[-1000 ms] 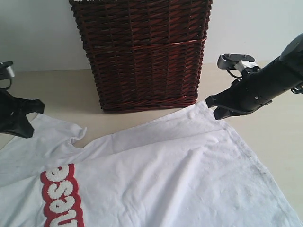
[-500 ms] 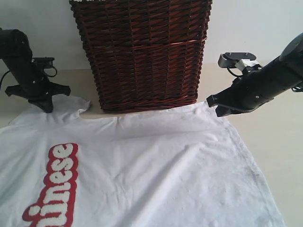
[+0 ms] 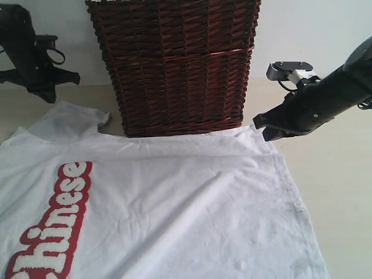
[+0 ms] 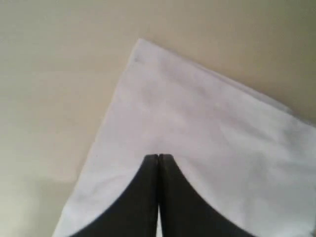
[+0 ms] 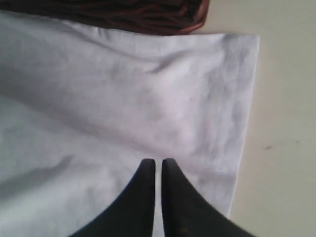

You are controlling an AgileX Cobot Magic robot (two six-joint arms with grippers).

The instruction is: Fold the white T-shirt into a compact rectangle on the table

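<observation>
Pale cream table (image 3: 343,192) runs up to a white wall in the exterior view, with a dark wicker basket (image 3: 174,64) standing at the back. Over the last second the white T-shirt (image 3: 186,203) has been drawn toward that basket and flattened. Its far edge now lies along the basket's foot, and more of the red lettering (image 3: 52,221) has slid into sight. The left gripper (image 3: 43,93), which was at the sleeve a moment ago, has moved farther back and now hangs above and behind the sleeve, clear of the cloth. The right gripper (image 3: 264,131) has hardly moved. Its arm slopes down from the right and its tip sits at the shirt's far corner. We judge the spreading done and no fold begun, so the shirt looks ready for a first fold.

On the left wrist view, the left gripper (image 4: 158,157) has its jaws pressed tight together with nothing between them. Below it a flat piece of the shirt (image 4: 197,123) lies on bare table (image 4: 49,74).

On the right wrist view, the right gripper (image 5: 158,160) shows a narrow slit between its jaws and no cloth in it. The shirt (image 5: 123,89) lies flat beneath, its corner beside the basket (image 5: 123,15). We cannot tell whether the tips touch the fabric.
</observation>
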